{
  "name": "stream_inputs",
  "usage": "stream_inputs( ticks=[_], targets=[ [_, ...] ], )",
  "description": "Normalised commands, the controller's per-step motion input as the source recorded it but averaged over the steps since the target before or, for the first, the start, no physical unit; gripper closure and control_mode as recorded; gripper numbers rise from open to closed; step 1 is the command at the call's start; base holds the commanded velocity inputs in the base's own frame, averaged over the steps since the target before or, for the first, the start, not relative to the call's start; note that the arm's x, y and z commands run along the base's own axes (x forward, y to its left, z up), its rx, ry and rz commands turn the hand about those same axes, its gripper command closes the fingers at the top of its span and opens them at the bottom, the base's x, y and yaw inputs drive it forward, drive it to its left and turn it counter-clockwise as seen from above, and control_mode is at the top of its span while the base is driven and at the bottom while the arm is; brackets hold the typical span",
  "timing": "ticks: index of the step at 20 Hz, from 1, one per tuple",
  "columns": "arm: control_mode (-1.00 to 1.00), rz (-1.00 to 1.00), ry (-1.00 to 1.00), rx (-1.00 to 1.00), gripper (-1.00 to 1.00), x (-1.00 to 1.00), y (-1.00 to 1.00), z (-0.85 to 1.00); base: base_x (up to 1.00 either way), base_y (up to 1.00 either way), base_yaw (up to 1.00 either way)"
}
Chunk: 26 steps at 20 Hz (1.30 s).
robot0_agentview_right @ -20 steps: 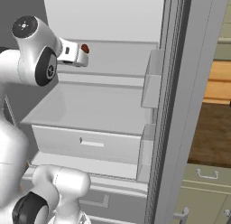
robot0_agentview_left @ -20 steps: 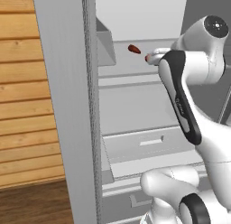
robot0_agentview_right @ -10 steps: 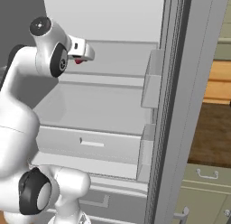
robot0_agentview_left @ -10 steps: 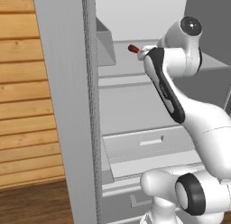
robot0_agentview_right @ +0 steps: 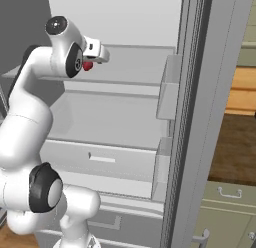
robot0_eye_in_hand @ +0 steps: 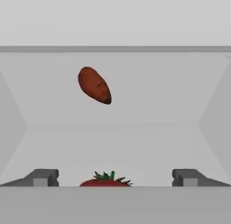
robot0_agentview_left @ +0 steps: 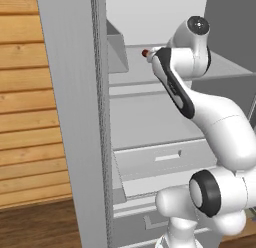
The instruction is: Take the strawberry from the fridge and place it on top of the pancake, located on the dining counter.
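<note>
The strawberry (robot0_eye_in_hand: pixel 106 180), bright red with green leaves, lies on the fridge's upper shelf (robot0_eye_in_hand: pixel 115 142), right under the hand and between the open fingers without touching either. My gripper (robot0_eye_in_hand: pixel 115 178) is open and holds nothing, with its fingertips (robot0_eye_in_hand: pixel 45 177) spread wide on both sides of the fruit. In the right base view the strawberry (robot0_agentview_right: pixel 88 66) peeks out below the white hand (robot0_agentview_right: pixel 95 49), which reaches into the open fridge (robot0_agentview_right: pixel 125 112). The pancake and the dining counter are out of view.
A darker, elongated red-brown item (robot0_eye_in_hand: pixel 94 85) lies further back on the same shelf, left of centre, and also shows beside the arm (robot0_agentview_left: pixel 146 53). Door bins (robot0_agentview_right: pixel 170 87) hang on the open door at the right. A pale drawer (robot0_agentview_right: pixel 100 159) sits below the shelves.
The arm has swung in and up toward the upper shelf, bringing the hand over the strawberry. The jaws stayed open. The fridge and the food have not moved.
</note>
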Motion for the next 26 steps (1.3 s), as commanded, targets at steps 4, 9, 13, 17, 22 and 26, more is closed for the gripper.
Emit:
stream_inputs(
  ticks=[4, 9, 13, 17, 22, 26],
  targets=[
    [-1.00, -0.03, 0.00, 0.00, -1.00, 0.10, 0.00, -0.12, 0.00, 0.00, 0.00],
    [-1.00, -0.04, -0.06, 0.00, -1.00, -0.09, 0.00, 0.00, 0.00, 0.00, 0.00],
    [-1.00, -0.02, -0.25, 0.02, -1.00, -0.38, 0.00, 0.00, 0.00, 0.00, 0.00],
    [-1.00, 0.00, -0.08, 0.00, -1.00, -0.21, 0.00, 0.00, 0.00, 0.00, 0.00],
    [-1.00, 0.00, 0.06, 0.00, -1.00, 0.00, 0.00, 0.00, 0.00, 0.00, 0.00],
    [-1.00, 0.00, 0.15, 0.00, -1.00, 0.05, 0.00, 0.00, 0.00, 0.00, 0.00]
  ],
)
